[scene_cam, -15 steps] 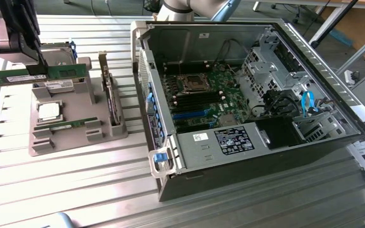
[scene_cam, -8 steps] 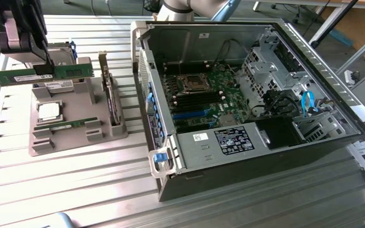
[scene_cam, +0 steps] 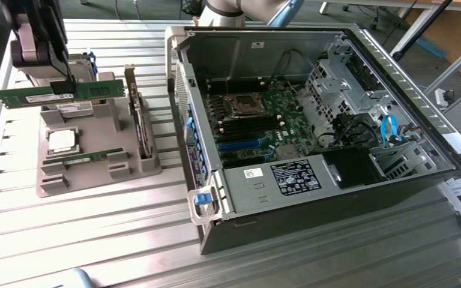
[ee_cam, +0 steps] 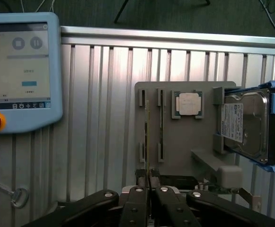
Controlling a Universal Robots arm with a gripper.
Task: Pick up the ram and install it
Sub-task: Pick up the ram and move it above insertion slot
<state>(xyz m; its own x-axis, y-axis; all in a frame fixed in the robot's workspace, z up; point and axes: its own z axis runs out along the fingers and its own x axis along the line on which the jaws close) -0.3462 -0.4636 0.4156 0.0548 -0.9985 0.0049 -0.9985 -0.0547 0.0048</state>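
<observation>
My gripper (scene_cam: 60, 84) hangs at the exterior view's far left, above the grey parts holder (scene_cam: 94, 174). It is shut on the ram (scene_cam: 30, 96), a long green stick held level and lifted clear of the holder. In the wrist view the fingers (ee_cam: 136, 198) pinch the ram's thin edge (ee_cam: 147, 163), which runs straight out from between them. The open computer case (scene_cam: 214, 36) lies to the exterior view's right, its motherboard memory slots (scene_cam: 251, 127) exposed and well away from the gripper.
The holder also carries a second green stick (scene_cam: 82, 157), a silver processor chip (scene_cam: 60, 141), a hard drive (ee_cam: 246, 125) and an upright expansion card (scene_cam: 138, 114). A teach pendant (ee_cam: 19, 71) and a key (ee_cam: 15, 196) lie on the ribbed metal table (scene_cam: 94, 240).
</observation>
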